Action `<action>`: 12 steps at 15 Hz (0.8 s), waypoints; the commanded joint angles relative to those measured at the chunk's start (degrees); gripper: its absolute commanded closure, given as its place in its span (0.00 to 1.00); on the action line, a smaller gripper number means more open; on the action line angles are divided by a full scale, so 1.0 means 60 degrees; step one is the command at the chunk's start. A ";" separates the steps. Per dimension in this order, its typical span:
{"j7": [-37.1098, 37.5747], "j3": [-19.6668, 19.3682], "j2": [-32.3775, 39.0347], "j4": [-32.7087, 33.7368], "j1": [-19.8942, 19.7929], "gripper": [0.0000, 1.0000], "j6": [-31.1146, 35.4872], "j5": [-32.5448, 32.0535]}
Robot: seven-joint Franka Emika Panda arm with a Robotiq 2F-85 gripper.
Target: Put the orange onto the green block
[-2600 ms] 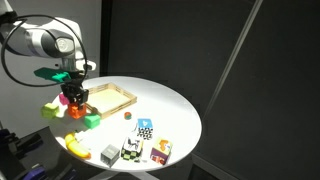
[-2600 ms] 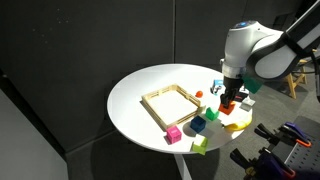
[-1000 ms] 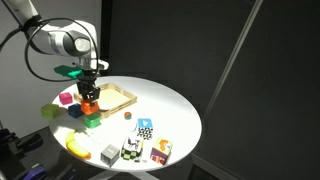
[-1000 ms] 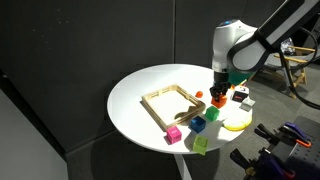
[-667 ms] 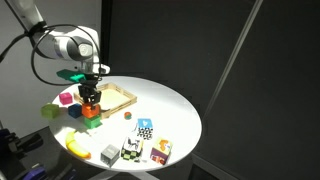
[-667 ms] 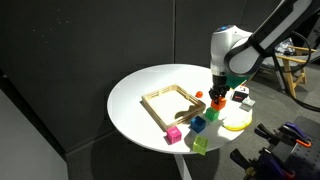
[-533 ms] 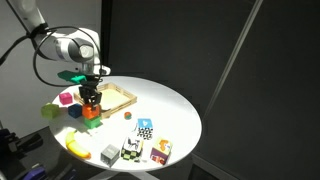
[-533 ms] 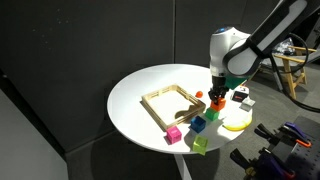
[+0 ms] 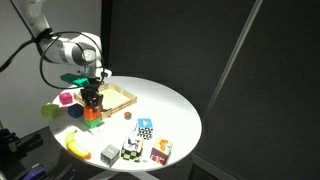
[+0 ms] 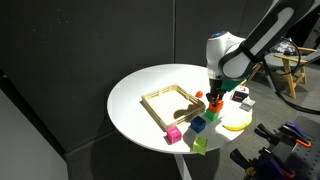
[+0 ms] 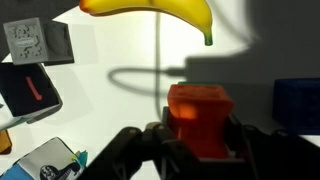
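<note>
The orange (image 11: 200, 108) is a small solid-orange block held between my gripper's (image 11: 200, 138) fingers. In both exterior views the orange (image 9: 91, 113) (image 10: 213, 104) sits directly over the green block (image 9: 95, 122) (image 10: 211, 114), a bright-green cube next to the wooden tray. I cannot tell whether they touch. In the wrist view only a thin green edge (image 11: 205, 87) shows behind the orange. My gripper (image 9: 92, 101) (image 10: 215, 95) is shut on the orange.
A wooden tray (image 9: 126, 100) (image 10: 160, 110) lies beside the blocks. A banana (image 9: 78, 147) (image 10: 238, 123) (image 11: 150, 10), a magenta cube (image 9: 67, 98) (image 10: 174, 134), a blue cube (image 10: 198, 124) and a yellow-green block (image 10: 200, 144) lie around. Patterned boxes (image 9: 145, 128) stand near the table edge.
My gripper has carried the orange from the block cluster toward the tray and brought it over the green block. In the last second it moved across and down.
</note>
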 commanded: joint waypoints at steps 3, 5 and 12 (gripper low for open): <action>0.0017 -0.0172 0.0255 0.0263 0.0169 0.76 0.0023 -0.0149; -0.0020 -0.0180 0.0286 0.0266 0.0178 0.76 0.0015 -0.0125; -0.0132 -0.0160 0.0110 0.0113 0.0171 0.00 -0.0033 -0.0067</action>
